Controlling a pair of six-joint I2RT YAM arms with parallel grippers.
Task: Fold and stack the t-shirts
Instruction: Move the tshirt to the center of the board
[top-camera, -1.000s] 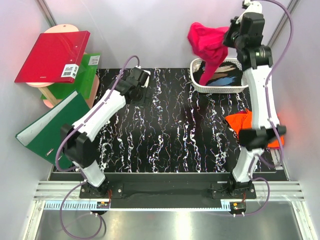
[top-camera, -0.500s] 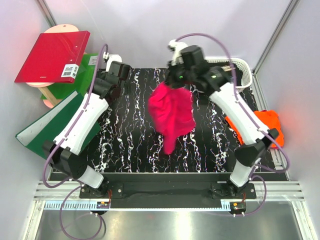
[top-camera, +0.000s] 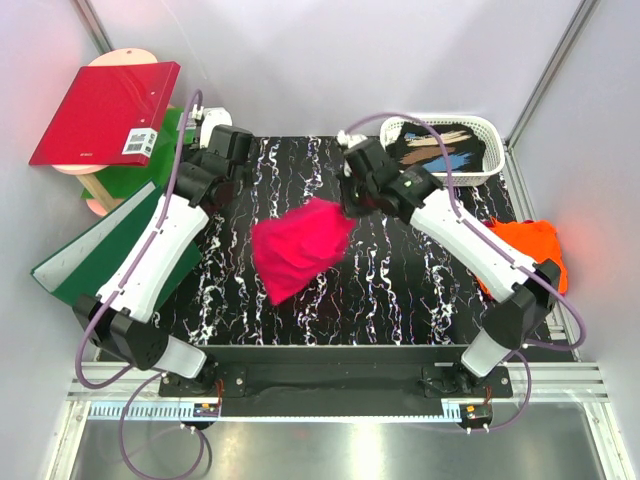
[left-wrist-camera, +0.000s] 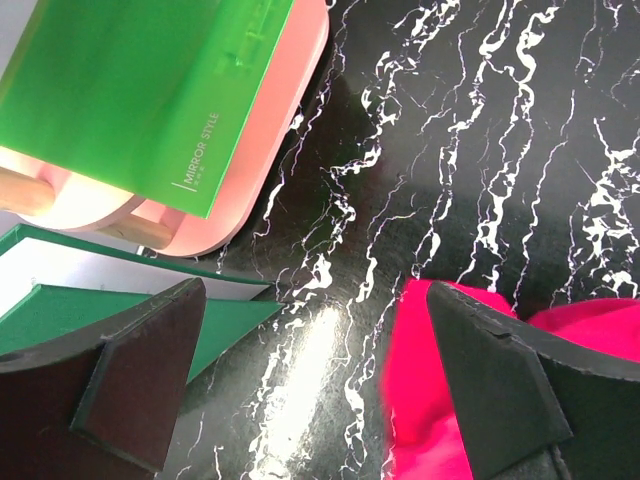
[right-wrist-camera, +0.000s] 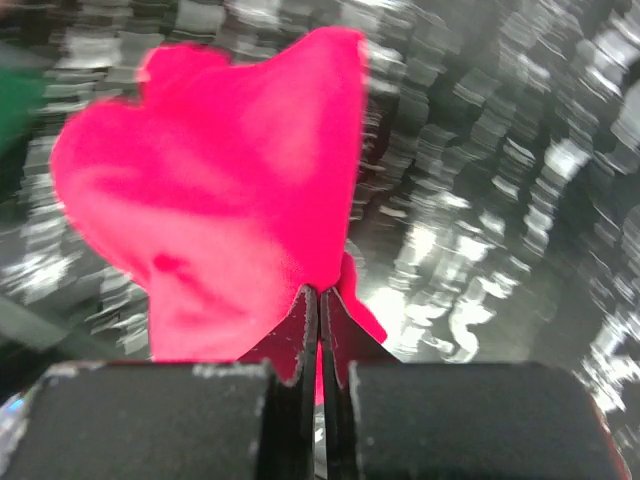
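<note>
Black marbled table (top-camera: 400, 290), green "MIRROR STYLE" binder (left-wrist-camera: 150, 90); left claw (left-wrist-camera: 320, 370) wide, empty; right claw (right-wrist-camera: 320, 300) tight on magenta t-shirt (right-wrist-camera: 220, 200).

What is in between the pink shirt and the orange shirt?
In the top view, the right arm crosses between the pink shirt and the orange shirt, above bare black marbled table.

Magenta t-shirt (top-camera: 300, 245): soft matt cloth, limp and creased. Orange t-shirt (top-camera: 525, 245): same matt cloth, folded. Table (top-camera: 400, 290): black with white veining, smooth, high gloss, catches glare. Basket (top-camera: 440, 120): white plastic lattice. Red binder (top-camera: 105, 110): smooth cover, faint sheen, paper barcode label. Green binder (left-wrist-camera: 150, 90): smooth, glossy. Stool top (left-wrist-camera: 270, 150): smooth pink coat over a bare wood leg (left-wrist-camera: 25, 190). Left gripper (left-wrist-camera: 312, 290): fingers (left-wrist-camera: 140, 370) matt black, finely grained. Front rail (top-camera: 330, 385): bare metal.
</note>
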